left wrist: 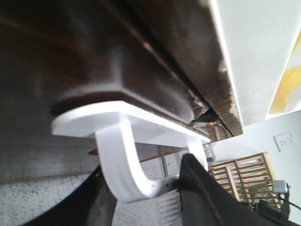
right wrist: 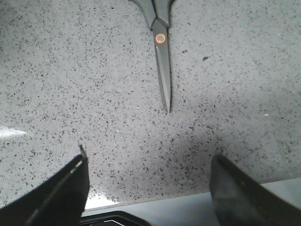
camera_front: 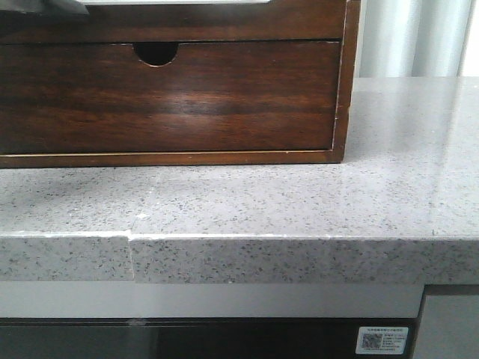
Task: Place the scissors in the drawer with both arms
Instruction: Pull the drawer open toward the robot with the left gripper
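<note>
The drawer [camera_front: 224,21] is the upper dark-brown front of the wooden cabinet, with a pale strip along its top edge, cut off by the front view's upper border. In the left wrist view my left gripper [left wrist: 146,184] is shut on the drawer's white curved handle [left wrist: 120,155], a dark finger pressed on each side of the handle's leg. The scissors [right wrist: 162,56] lie flat on the speckled counter, grey with an orange pivot, blades closed and pointing at my right gripper [right wrist: 149,157]. That gripper is open and empty, hovering over the counter's front edge, short of the blade tip.
Below the drawer sits a second dark drawer with a half-round finger notch [camera_front: 156,52]. The cabinet stands on a grey speckled stone counter [camera_front: 299,202] whose front edge [camera_front: 299,258] drops to a dark panel. A grey arm part [camera_front: 56,6] shows at the top left.
</note>
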Motion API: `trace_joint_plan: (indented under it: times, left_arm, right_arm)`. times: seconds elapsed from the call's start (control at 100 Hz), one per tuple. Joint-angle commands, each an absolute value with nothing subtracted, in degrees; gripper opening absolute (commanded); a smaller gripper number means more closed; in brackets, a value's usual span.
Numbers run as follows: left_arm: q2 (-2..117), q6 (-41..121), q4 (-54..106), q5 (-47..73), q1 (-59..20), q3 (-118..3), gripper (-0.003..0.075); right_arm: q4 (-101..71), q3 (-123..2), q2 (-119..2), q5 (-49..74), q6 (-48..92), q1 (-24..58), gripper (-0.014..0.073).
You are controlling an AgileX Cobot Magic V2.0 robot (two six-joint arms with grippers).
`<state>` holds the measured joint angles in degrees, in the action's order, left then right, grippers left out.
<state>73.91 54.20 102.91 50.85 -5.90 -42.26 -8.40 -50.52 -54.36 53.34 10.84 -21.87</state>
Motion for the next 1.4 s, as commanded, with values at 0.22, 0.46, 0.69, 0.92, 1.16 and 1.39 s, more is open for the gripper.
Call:
trace_joint_plan:
  times: [0.22,0.46,0.69,0.92,1.16,1.39]
  left_arm:
    - [73.1,55.3,107.1,53.8,-5.9,-44.0,0.0097]
    - [72.9,55.8,106.4,57.8,-5.9,-43.8,0.0095]
    - [67.6,56.7,106.4,59.1,-5.9,-37.5,0.0095]
    - [57.2,57.2,106.2,59.7,-5.9,-29.0,0.0095]
    - [46.8,57.2,102.8,59.5,-5.9,-23.8,0.0095]
    - [42.1,57.2,101.7,58.4,-5.9,-21.3,0.013]
  right_arm:
    - [-8.5,-52.5,-54.1,51.7,11.5,-22.3,0.047]
    - [-8.5,-52.5,-54.1,52.1,11.5,-22.3,0.047]
    - [-8.5,-52.5,-54.1,52.3,11.5,-22.3,0.047]
    - [-8.5,-52.5,-54.1,52.3,11.5,-22.3,0.047]
    - [-8.5,-52.5,-54.1,52.3,11.5,-22.3,0.047]
    - [-8.5,-52.5,-54.1,52.3,11.5,-22.3,0.047]
